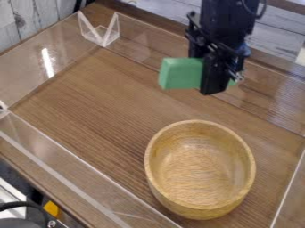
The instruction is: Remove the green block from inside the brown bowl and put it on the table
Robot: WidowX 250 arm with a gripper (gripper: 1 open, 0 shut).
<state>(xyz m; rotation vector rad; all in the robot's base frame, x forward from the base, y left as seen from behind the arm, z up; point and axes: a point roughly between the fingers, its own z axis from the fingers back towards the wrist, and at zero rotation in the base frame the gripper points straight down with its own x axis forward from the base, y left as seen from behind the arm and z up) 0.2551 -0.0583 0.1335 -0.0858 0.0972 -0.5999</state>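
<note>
The green block hangs in the air above the table, held at its right side by my black gripper, which is shut on it. Block and gripper are up and behind the brown bowl, well clear of its rim. The bowl sits at the front right of the table and its speckled inside holds nothing. The arm rises out of the top of the picture.
Clear plastic walls edge the table at the front, left and back. A folded clear plastic piece stands at the back left corner. Bare wood-grain surface stretches left of the bowl.
</note>
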